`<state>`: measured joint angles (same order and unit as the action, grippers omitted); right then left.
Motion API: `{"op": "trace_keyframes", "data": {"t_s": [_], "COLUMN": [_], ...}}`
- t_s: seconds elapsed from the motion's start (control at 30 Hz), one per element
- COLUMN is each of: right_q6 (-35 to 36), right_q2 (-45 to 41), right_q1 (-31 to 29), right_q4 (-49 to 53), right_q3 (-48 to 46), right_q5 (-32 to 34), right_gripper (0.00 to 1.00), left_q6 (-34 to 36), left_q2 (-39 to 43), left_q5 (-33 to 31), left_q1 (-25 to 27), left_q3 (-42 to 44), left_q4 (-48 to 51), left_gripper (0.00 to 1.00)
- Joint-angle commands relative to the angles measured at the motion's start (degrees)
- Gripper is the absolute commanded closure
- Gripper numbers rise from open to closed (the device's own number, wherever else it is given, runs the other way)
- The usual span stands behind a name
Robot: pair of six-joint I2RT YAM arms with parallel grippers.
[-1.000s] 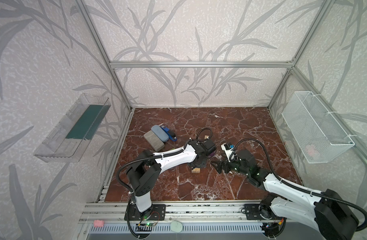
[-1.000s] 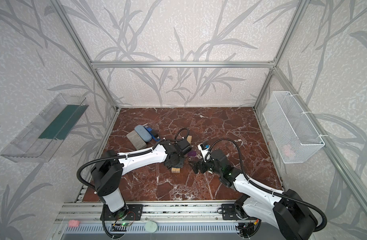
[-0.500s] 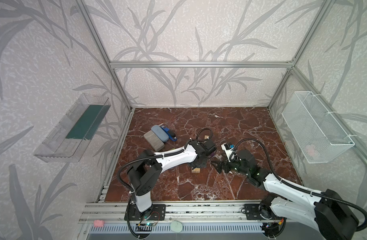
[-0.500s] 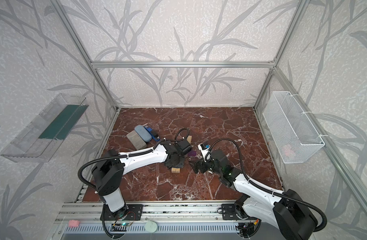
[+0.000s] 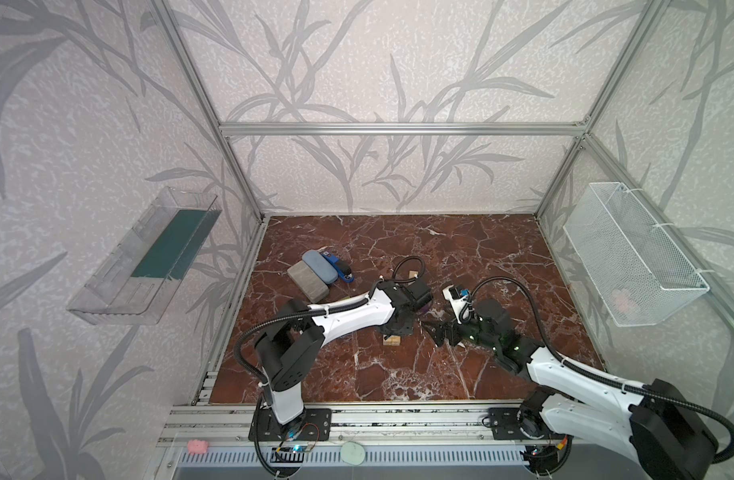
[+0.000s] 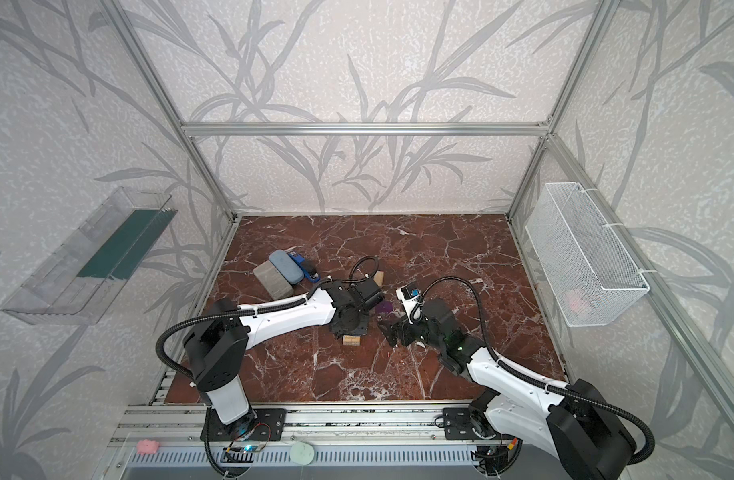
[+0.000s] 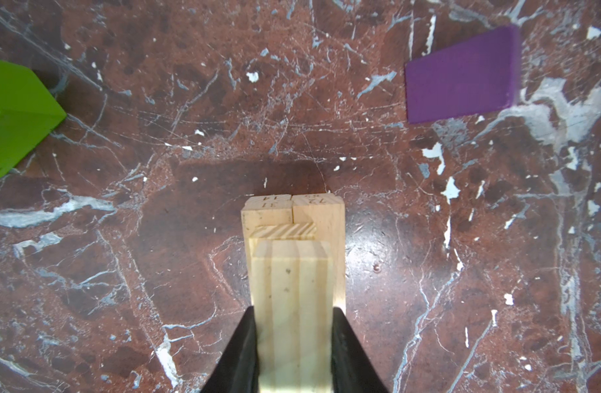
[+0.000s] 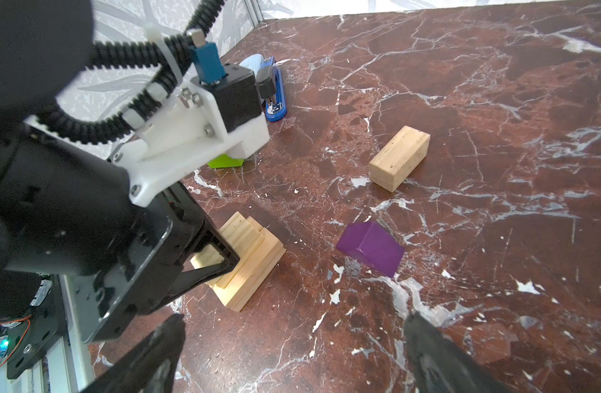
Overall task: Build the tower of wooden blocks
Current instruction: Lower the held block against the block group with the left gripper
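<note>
The tower [image 8: 255, 268] is a low stack of pale wood blocks on the marble floor, also seen in both top views [image 5: 391, 340] [image 6: 351, 340]. My left gripper [image 7: 294, 309] reaches down over it, opening around the top wood block [image 7: 292, 279], which rests on the stack. A loose wood block [image 8: 399, 163] lies further back. A purple block [image 8: 370, 248] [image 7: 459, 78] lies between tower and right gripper. The lime-green block [image 7: 13, 115] sits on the tower's other side, partly hidden in the right wrist view. My right gripper [image 8: 294, 323] hovers open and empty near the purple block.
A grey-blue case [image 5: 317, 262], a grey slab [image 5: 308, 282] and a blue-and-black stapler [image 5: 338, 268] lie together at the back left. A wire basket [image 5: 631, 257] hangs on the right wall and a clear shelf [image 5: 145, 253] on the left wall.
</note>
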<state>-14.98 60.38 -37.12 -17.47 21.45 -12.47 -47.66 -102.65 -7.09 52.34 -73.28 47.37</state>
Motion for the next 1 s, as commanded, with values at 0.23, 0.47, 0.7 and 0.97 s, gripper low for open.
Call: {"op": "trace_keyframes", "data": {"t_s": [0.23,0.47,0.7,0.97], "right_q6": [0.0,0.0,0.0,0.0], "right_q2": [-0.9,-0.9,-1.0,-1.1], "right_q1": [0.2,0.1,0.2,0.2], "right_q4": [0.4,0.5,0.6,0.8], "right_q3": [0.2,0.2,0.3,0.3], "right_q5": [0.9,0.9,1.1,1.3], "right_gripper": [0.01,0.01,0.01,0.01], "left_q6": [-1.4,-1.7,-1.6,-2.1], "left_q2": [-0.9,-1.0,-0.5,-1.1], "left_q5": [-1.8,-1.5,0.2,-0.3], "left_q1": [-0.6,-0.8,-0.7,-0.7], "left_q3": [0.3,0.8,1.2,1.1], "left_q4": [1.4,1.0,-0.4,0.1], "left_gripper": [0.63,0.64,0.65,0.64]}}
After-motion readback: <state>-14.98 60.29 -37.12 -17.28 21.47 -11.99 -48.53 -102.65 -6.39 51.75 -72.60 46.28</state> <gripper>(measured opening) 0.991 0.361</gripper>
